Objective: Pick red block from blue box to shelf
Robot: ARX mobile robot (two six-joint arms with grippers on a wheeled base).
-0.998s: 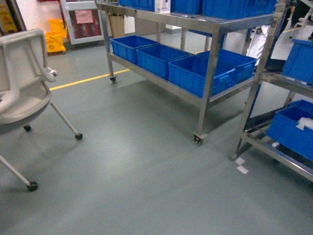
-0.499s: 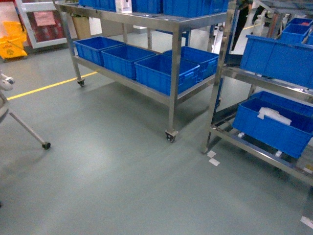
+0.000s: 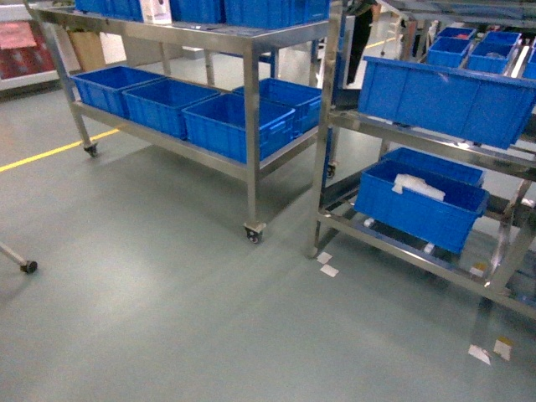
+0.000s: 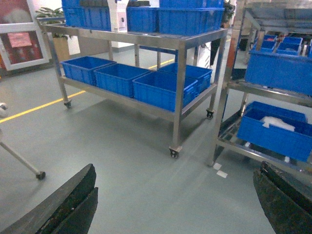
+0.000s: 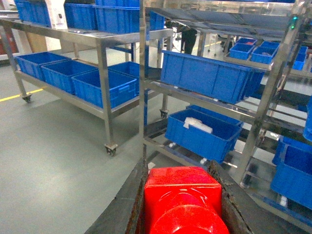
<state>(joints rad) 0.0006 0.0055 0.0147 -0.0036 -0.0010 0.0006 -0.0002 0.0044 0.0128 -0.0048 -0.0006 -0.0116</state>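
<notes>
Across the grey-green floor (image 3: 167, 318) ahead, the shiny stainless-steel multi-tier shelf (image 3: 322, 126) with square uprights stands at the right of the head view, its rails loaded with dark blue ribbed plastic crates (image 3: 419, 205); beside it on the left is a long steel trolley on castors (image 3: 251, 151), also carrying blue crates on both tiers; a yellow line (image 3: 50, 152) runs over the floor behind it; small white paper scraps (image 3: 327, 266) lie at the foot of the shelf upright; the turquoise box of the task is in none of the views; the right claw (image 5: 183, 204) is pinching the small red plastic block (image 5: 183, 200) with its round stud, the dark pads pressed against both of its sides, and the block fills the bottom of the right wrist view with the shelf well apart beyond it; the left claw (image 4: 175, 204) is spread wide and holds nothing, its two dark fingers (image 4: 63, 204) at the lower corners of its view; judged from this, the carry to the shelf is under way and the placing is not yet done; the risks I see are that a jolt of the wheeled base loosens the grip on the smooth block so it drops to the floor, or that the arm clips a steel upright or a crate rim while reaching in, since free rail space looks scarce between the crates.
</notes>
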